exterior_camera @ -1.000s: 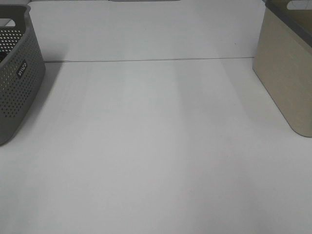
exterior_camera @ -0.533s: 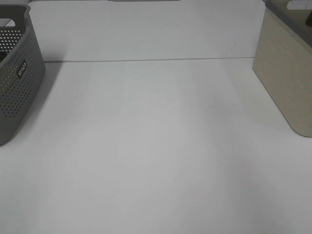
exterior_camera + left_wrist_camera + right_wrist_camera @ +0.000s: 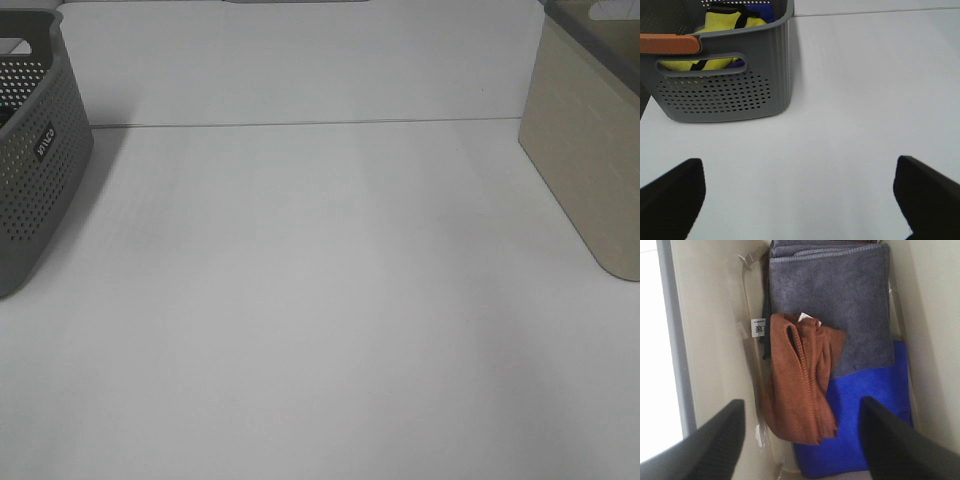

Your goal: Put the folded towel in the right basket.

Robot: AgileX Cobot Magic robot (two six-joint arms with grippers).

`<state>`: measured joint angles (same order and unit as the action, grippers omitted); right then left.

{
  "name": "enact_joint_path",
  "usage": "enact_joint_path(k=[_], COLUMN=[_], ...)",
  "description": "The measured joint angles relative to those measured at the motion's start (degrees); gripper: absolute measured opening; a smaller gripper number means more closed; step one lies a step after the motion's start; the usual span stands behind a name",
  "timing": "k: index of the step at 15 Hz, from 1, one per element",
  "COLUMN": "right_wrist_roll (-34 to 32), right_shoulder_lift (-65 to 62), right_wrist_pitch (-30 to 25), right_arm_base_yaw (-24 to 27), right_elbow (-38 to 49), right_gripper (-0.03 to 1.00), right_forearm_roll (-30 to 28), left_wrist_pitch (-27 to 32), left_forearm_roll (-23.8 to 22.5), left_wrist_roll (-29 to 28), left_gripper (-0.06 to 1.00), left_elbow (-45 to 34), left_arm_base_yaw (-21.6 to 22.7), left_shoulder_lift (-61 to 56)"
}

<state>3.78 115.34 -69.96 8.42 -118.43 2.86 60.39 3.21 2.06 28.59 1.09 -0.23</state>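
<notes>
White tabletop (image 3: 320, 300): one grey perforated plastic basket (image 3: 35, 170), left edge; one beige basket (image 3: 590, 150), right edge, containing one folded rust-brown towel (image 3: 800, 380) over one grey towel (image 3: 840, 295), one blue cloth (image 3: 865, 410); left gripper (image 3: 800, 197), right gripper (image 3: 800, 440): spread wide, empty.

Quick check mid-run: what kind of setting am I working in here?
Probably a lab-style towel-sorting bench rather than a home: a plain white table, a gray perforated basket at its left edge, and a beige basket at the right with towels inside.
</notes>
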Motion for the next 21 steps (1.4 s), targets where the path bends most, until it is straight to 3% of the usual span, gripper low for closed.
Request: enact_joint_path(k=[2,6,12,18,21], right_wrist_roll=[0.0,-1.3,-3.1,-3.8,-4.4], right_shoulder_lift=[-0.3,-4.1,-10.7,-30.8,-50.2], right_wrist_pitch=[0.0,0.0,0.0,0.2,0.2], right_arm_base_yaw=[0.0,-0.7,-12.5,-15.1,-15.1], right_elbow=[0.0,0.1,4.0,31.3,58.3], right_gripper=[0.68,0.74,0.8,0.8,0.8], right_forearm_roll=[1.7,11.0,5.3,3.6,2.3], left_wrist_pitch=[0.0,0.0,0.0,0.0,0.0], left_forearm_roll=[0.0,0.0,0.0,0.0,0.0], left_wrist_roll=[0.0,0.0,0.0,0.0,0.0], left_gripper=[0.97,0.97,0.97,0.97,0.97], left_elbow=[0.0,0.0,0.0,0.0,0.0], left_arm_base_yaw=[0.0,0.0,0.0,0.0,0.0], left_shoulder_lift=[0.0,0.0,0.0,0.0,0.0])
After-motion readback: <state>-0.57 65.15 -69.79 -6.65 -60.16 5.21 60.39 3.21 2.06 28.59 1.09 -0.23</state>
